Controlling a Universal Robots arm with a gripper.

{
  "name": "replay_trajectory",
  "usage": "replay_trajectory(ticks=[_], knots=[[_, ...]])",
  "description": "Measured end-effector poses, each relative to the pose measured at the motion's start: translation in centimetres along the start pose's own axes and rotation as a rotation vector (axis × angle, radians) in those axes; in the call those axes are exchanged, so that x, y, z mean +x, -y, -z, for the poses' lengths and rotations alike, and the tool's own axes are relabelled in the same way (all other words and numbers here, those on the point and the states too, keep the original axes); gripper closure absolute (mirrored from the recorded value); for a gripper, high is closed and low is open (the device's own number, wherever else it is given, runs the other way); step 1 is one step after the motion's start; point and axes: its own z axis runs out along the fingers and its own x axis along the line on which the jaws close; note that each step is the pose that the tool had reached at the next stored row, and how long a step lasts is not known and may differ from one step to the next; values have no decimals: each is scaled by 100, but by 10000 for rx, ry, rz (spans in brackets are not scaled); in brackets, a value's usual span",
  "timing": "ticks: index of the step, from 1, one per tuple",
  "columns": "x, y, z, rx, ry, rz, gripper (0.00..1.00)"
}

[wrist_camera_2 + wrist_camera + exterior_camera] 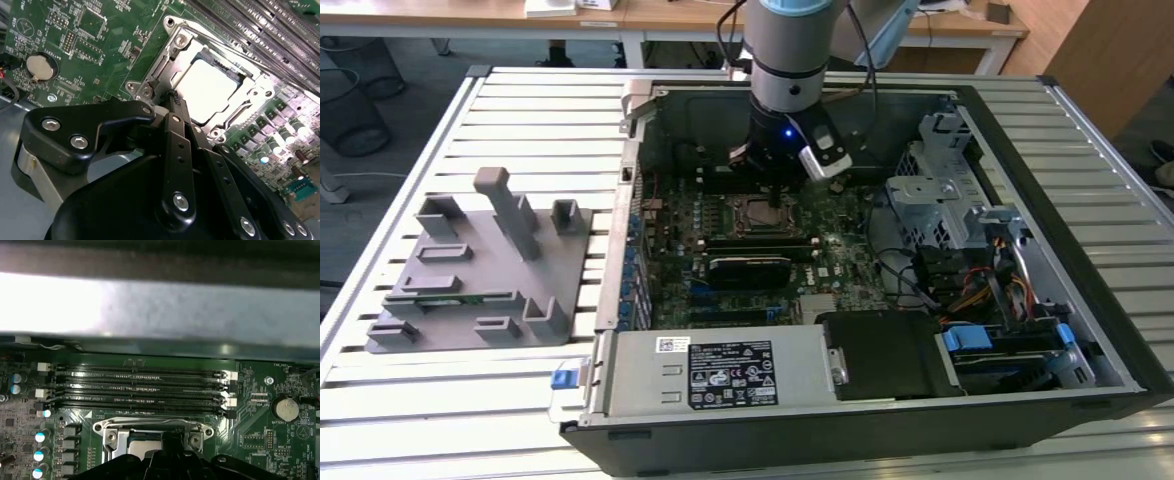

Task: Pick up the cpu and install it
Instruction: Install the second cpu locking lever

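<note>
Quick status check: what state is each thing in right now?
cpu: seated flat in the socket frame, lid up.
socket frame: open around the cpu.
tool: at the socket's edge, holding nothing visible.
computer case: lying flat, side panel off.
grey fixture: on the table beside the case.

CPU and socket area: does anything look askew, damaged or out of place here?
Nothing stands out. In the second wrist view the cpu lies flat and square inside the socket frame, its pale lid level with no raised corner showing. The gripper hangs just beside that frame. The board around it shows no loose parts.
</note>
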Motion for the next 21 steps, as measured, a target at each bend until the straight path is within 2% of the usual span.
replay_trajectory(ticks=[9, 21], knots=[[-6, -5, 235, -2, 3, 0, 89], [-5, 43, 246, 15, 3, 1, 89]])
